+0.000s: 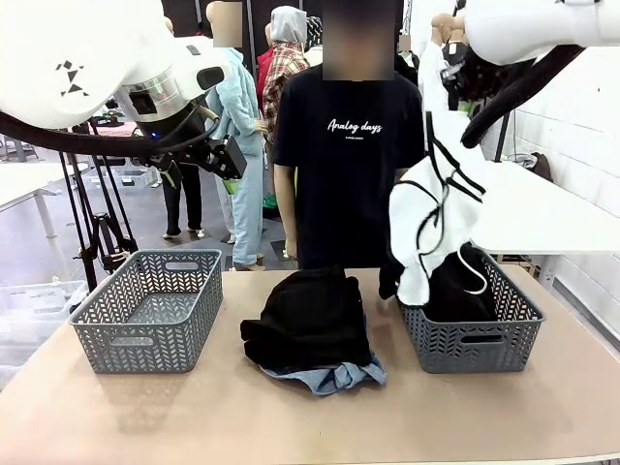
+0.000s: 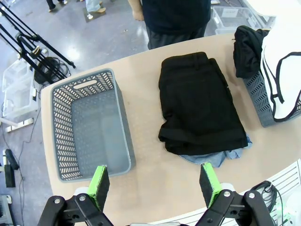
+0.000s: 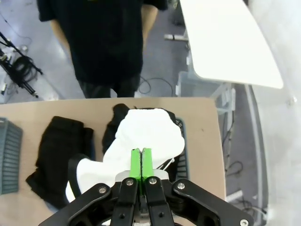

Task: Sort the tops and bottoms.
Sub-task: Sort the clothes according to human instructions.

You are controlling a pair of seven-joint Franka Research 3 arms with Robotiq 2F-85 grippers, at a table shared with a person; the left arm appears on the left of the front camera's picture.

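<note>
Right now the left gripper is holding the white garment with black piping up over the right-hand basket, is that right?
Not quite: it is the right gripper that holds it. The right wrist view shows its jaws shut on the white garment. The left gripper is open and holds nothing. The rest stands: the garment hangs over the right-hand basket.

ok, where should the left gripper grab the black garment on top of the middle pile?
Probably its raised middle, coming straight down with the open left gripper. The black garment lies folded atop the denim, which pokes out under the near edge, so an edge pinch there may catch both.
</note>
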